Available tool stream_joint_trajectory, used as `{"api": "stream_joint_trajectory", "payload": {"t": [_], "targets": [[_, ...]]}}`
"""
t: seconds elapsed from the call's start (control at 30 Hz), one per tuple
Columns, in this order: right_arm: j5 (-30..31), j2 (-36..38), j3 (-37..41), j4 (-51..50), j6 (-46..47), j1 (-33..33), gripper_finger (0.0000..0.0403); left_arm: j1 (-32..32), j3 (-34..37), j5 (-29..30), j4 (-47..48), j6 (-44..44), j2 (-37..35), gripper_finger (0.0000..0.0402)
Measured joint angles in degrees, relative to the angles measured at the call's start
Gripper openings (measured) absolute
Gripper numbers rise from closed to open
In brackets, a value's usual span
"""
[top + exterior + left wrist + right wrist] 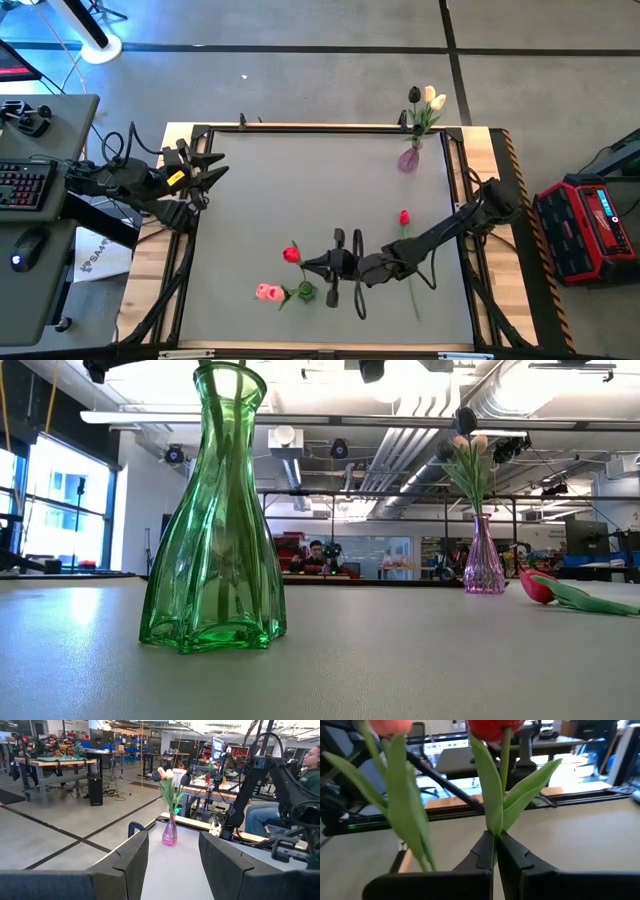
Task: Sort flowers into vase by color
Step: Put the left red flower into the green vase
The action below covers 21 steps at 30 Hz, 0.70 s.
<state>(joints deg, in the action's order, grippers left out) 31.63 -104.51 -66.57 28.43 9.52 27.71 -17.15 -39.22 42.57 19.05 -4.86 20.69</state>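
Observation:
My right gripper (pixel 322 265) hangs over the table's near middle, shut on a red tulip (pixel 291 254), right beside the green glass vase (pixel 305 291). That vase (pixel 215 530) stands on its base and holds pink tulips (pixel 268 292), whose heads lean toward the table's left. Another red tulip (pixel 404 217) lies flat on the table to the right (pixel 540 588). A purple vase (pixel 409 158) at the far right corner holds cream and near-black tulips (pixel 167 774). My left gripper (pixel 205 170) waits open at the table's left edge (pixel 172 865). My right gripper pinches the red tulip's green stem (pixel 495 834) between its two shut fingers, just below where the leaves branch off. The fingers come level from the table's right side and lie across the stem. The tulip stands upright with its red head (pixel 492 727) above the fingers; its lower stem is hidden.
The table has a raised black frame (pixel 320 128) all around and wooden borders. A keyboard and mouse sit on a desk beyond the left edge (pixel 25 185). A red case (pixel 590 225) stands on the floor to the right. People sit in the room behind.

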Motion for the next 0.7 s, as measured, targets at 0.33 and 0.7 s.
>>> {"api": "stream_joint_trajectory", "payload": {"t": [0.33, 0.7], "targets": [[-9.38, 0.11, -0.09, 0.25, -0.50, -0.29, 0.0001, -0.01, 0.00, 0.00, 0.00, 0.00, 0.00, 0.0163], [-19.16, 0.09, -1.18, 0.85, -0.06, -0.69, 0.0038, -0.02, 0.01, 0.00, 0.00, 0.00, 0.00, 0.0163]]}}
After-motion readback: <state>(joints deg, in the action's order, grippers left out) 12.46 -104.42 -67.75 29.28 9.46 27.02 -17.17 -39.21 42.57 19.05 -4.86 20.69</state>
